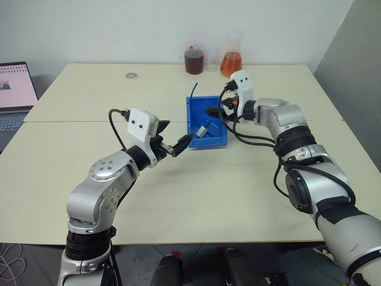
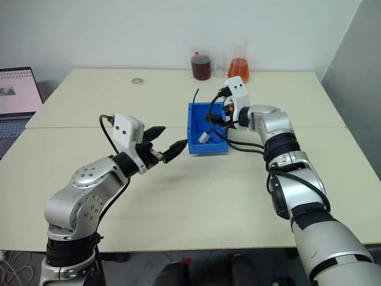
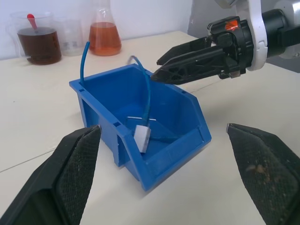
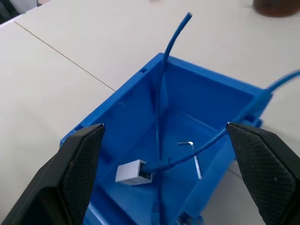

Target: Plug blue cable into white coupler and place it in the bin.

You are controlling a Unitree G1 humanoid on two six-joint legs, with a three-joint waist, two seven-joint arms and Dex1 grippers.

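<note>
A thin, limp light-blue cable (image 4: 160,89), seemingly plugged into a tiny white plastic coupler (image 4: 131,172), lies inside the bright blue plastic bin (image 4: 117,112) below the right gripper (image 4: 164,136). Light and floppy; best pinched at the coupler. Both sets of jaws stand wide apart, empty; the left gripper (image 3: 164,136) faces the bin.

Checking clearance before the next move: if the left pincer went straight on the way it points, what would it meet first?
Probably the bin: its near wall faces the open left pincer, though depth is unclear.
</note>
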